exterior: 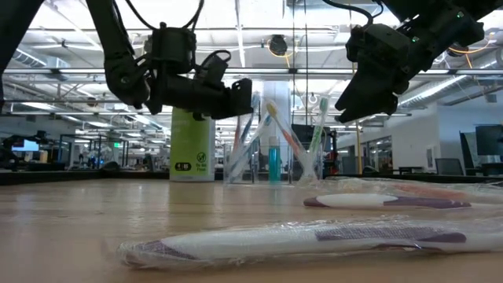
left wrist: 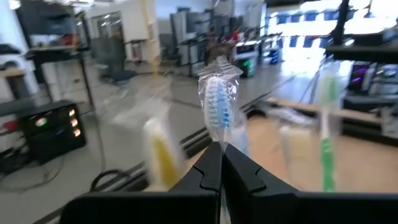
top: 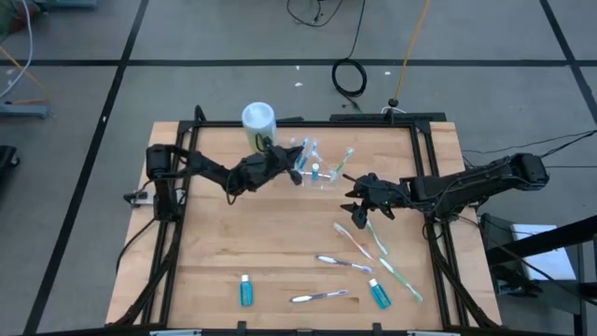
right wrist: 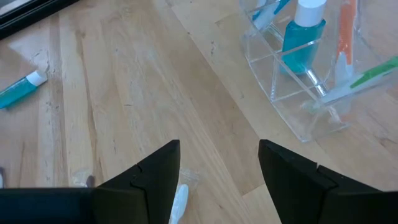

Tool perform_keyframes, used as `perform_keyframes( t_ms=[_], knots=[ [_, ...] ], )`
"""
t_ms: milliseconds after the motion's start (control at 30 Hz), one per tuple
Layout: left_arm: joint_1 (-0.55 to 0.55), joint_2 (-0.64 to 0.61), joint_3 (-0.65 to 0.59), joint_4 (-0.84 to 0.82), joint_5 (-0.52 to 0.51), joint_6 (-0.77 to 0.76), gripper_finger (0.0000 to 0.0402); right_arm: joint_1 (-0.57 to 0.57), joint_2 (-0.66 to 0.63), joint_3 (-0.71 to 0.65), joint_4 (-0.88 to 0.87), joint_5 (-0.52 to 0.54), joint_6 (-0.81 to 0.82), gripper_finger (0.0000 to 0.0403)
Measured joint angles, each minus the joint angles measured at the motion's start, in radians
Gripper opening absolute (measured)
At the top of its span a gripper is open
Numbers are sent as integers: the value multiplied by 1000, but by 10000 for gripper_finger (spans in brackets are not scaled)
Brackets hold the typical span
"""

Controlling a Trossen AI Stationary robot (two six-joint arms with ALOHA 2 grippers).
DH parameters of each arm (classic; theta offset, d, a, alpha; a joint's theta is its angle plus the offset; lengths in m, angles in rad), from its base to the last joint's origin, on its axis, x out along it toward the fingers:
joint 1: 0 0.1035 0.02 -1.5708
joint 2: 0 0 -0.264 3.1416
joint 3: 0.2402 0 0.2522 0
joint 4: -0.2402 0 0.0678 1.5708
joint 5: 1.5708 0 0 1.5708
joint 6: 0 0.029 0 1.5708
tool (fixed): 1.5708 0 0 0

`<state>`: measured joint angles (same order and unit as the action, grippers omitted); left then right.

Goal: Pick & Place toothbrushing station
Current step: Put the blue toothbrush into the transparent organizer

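Observation:
The clear plastic cup (top: 317, 171) stands at the table's far middle, holding upright toothbrushes and a blue white-capped tube (right wrist: 303, 34). My left gripper (top: 297, 171) hovers at the cup's left side, shut on a wrapped toothbrush with blue bristles (left wrist: 217, 102). My right gripper (top: 359, 198) hangs open over bare wood, right of the cup and nearer the front, with nothing between its fingers (right wrist: 155, 180). More wrapped toothbrushes (top: 343, 262) and two tubes (top: 246, 291) lie flat near the front edge. My left gripper pinches the toothbrush between its two fingers (left wrist: 208, 171), on the neck just below the bristle head (left wrist: 219, 140). The head in its clear wrapper sticks out beyond the fingertips. The fingers hide the handle. The gripper comes level from the table's left, well above the wood (exterior: 240, 94).
A green canister with a white lid (top: 258, 119) stands at the far edge behind my left gripper. Toothbrushes (top: 396, 271) and a tube (top: 379, 294) lie front right. Bare wood shows front left. The black frame (top: 424, 159) borders the table.

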<state>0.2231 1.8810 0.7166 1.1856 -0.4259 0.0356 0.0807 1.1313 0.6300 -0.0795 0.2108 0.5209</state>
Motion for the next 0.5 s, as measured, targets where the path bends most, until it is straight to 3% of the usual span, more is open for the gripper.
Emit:
perform_keyframes(
  t_ms=[233, 500],
  knots=[
    [-43, -6, 0, -143, -125, -45, 3, 0, 0, 0, 0, 0, 1, 210],
    [-82, -6, 0, -166, -174, -12, 14, 0, 0, 0, 0, 0, 2, 210]
  ],
)
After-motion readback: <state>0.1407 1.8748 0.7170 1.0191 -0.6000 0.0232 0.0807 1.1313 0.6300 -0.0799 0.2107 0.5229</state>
